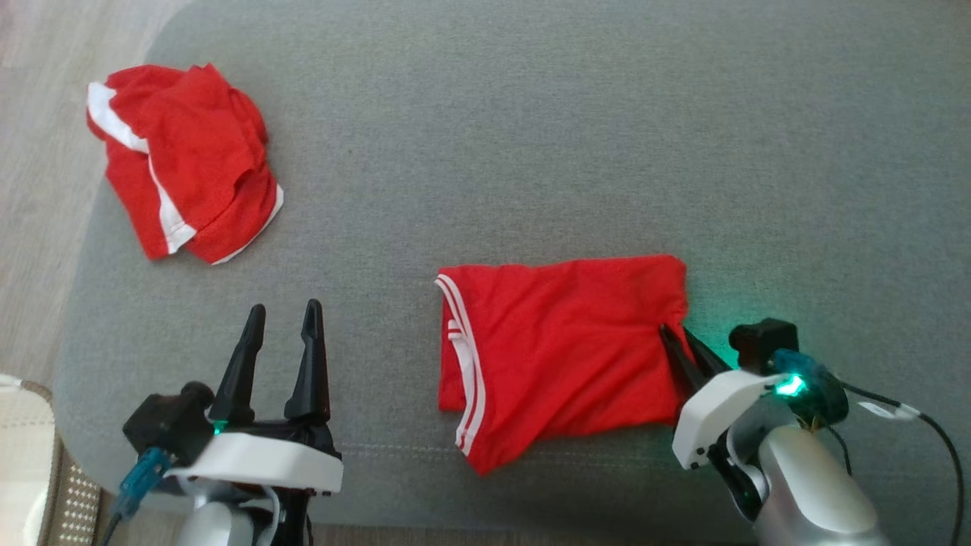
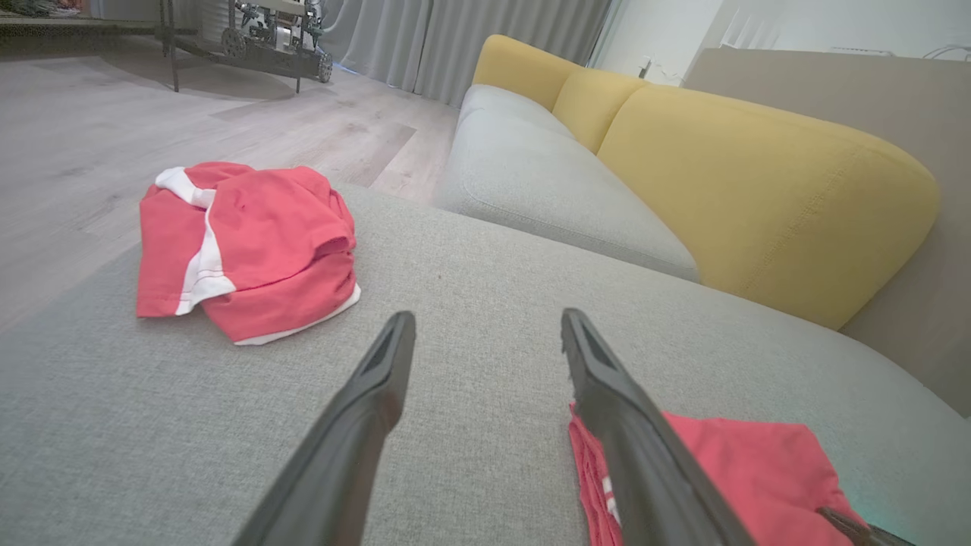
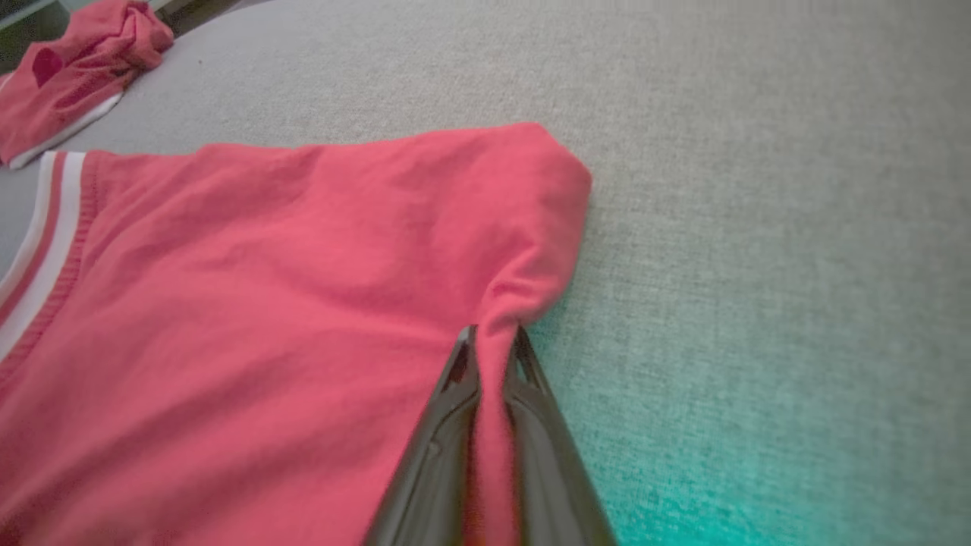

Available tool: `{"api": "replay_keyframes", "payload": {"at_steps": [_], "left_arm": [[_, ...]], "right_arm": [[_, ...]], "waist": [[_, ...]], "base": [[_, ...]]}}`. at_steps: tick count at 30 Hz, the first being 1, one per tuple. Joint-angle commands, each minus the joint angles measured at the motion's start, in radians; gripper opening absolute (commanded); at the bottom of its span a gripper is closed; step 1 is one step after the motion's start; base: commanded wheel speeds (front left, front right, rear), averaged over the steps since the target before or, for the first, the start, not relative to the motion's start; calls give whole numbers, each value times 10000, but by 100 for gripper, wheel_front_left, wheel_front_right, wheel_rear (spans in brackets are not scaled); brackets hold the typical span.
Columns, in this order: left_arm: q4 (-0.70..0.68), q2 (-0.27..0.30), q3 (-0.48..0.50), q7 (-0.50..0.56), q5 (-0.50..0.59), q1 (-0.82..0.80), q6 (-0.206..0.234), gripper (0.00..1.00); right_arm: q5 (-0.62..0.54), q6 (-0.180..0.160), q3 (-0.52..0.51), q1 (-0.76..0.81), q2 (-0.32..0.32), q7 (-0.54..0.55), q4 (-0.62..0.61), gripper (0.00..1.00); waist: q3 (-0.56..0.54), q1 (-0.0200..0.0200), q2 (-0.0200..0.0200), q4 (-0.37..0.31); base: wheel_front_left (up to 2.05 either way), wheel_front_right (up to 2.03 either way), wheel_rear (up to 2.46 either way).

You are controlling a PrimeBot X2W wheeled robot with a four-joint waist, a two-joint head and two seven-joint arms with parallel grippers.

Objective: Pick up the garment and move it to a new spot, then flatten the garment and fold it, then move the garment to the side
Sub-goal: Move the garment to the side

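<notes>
A red garment (image 1: 561, 353) with white stripes along its left hem lies folded on the grey sofa seat (image 1: 531, 136), right of centre. My right gripper (image 1: 675, 334) is shut on the garment's right edge; in the right wrist view a fold of red cloth (image 3: 491, 356) is pinched between the two dark fingers. My left gripper (image 1: 282, 315) stands open over bare seat at the lower left, apart from the garment. In the left wrist view its fingers (image 2: 379, 379) spread wide, with the garment (image 2: 728, 462) beside the right finger.
A second red and white garment (image 1: 186, 163) lies crumpled at the seat's far left corner, also seen as a heap (image 2: 243, 246) in the left wrist view. A yellow backrest (image 2: 758, 174) rises behind the seat. Wooden floor (image 1: 38, 152) runs past the left edge.
</notes>
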Motion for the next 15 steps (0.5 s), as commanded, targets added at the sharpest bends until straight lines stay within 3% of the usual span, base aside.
{"api": "replay_keyframes", "payload": {"at_steps": [1, 9, 15], "left_arm": [[-333, 8, 353, -78, 94, -416, -15, 100], [-482, 8, 417, -78, 200, -685, -103, 100], [-597, 8, 764, -78, 614, -1576, -436, 100]], "right_arm": [[-496, -4, 180, -346, 26, -226, -213, 0], [-2687, -4, 169, -1246, -83, -110, -982, 0], [-2996, -4, 485, -2835, -997, 502, -1473, 0]], "waist": [[22, 0, 0, -123], [537, 0, 0, -917], [1812, 0, 0, -1855]], "base": [[0, 0, 0], [0, 0, 0], [0, 0, 0]]}}
